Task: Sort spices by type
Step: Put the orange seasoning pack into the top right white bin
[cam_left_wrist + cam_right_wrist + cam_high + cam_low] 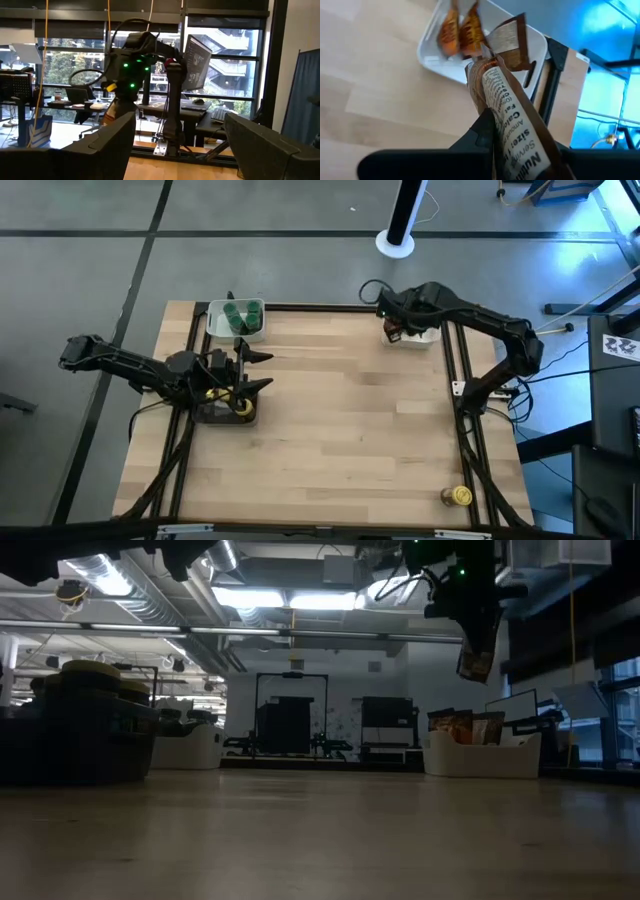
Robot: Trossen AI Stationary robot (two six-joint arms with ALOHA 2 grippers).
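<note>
**Pale wood surface, one packet aloft at the far right corner**

Blond wooden planks, smooth and framed in black rails, fill the high view, with grey floor all around. Right pincer (393, 332) is up at the far right corner, pressed together on one brown-orange packet (512, 117), a flat, crinkled foil sachet with dark lettering on a white label down its face. It hangs in the air above the white packet tray (428, 335), a rounded rectangular plastic tub. Inside that tub the right wrist view shows at least two more glossy orange packets (461, 34) standing on edge; an exact count is hard to call.

Over on the left, the left pincer (255, 370) hovers with its fingers spread wide and nothing between them, high above the dark tray (222, 416). At least two yellow-lidded jars peek out of that tray beneath the arm. Behind it, a second white tray (214, 322) holds round green-lidded jars (241, 316), three or four, packed tight together.

One more small round jar with a yellow lid (460, 496) sits alone at the near right edge of the surface, well apart from everything.
</note>
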